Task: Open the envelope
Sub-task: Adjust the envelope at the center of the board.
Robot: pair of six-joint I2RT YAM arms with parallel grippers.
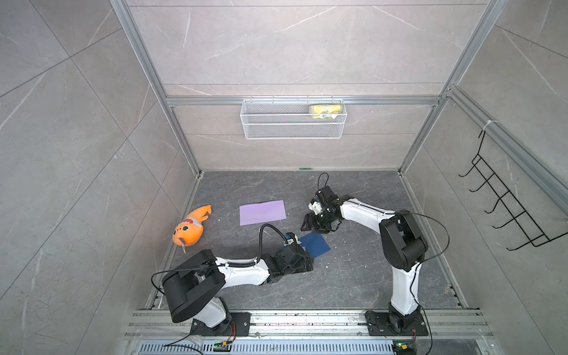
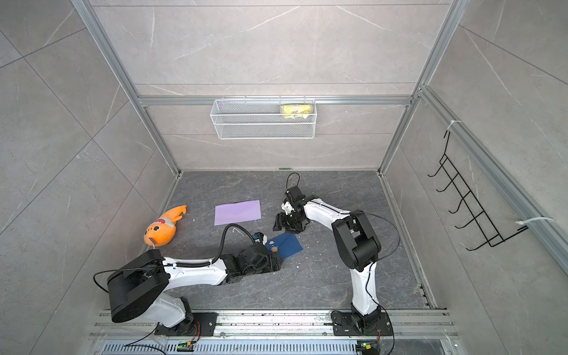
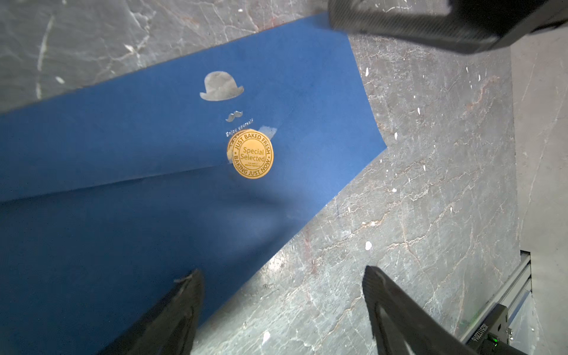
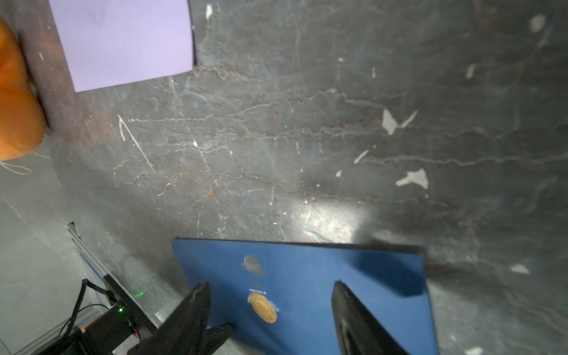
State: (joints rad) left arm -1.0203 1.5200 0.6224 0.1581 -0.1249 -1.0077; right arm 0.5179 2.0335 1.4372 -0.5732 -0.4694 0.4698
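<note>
Though low over the envelope [image 3: 147, 221], grasping nothing with the left fingers [image 3: 181, 310]: released, straddling its edge. Likewise right fingers [image 4: 353, 316]: parted, empty, above its flap, shut under a sticker [image 3: 250, 156]. Lies flat on the bench [image 1: 353, 276], lower centre in both top views, down-right of a purple sheet [image 1: 262, 212], apart from it.

plush: orange fish [image 1: 192, 226] | wire basket [image 1: 276, 126]: yellow packet [image 1: 325, 111] | wall: hook rack [image 1: 510, 199]
</note>
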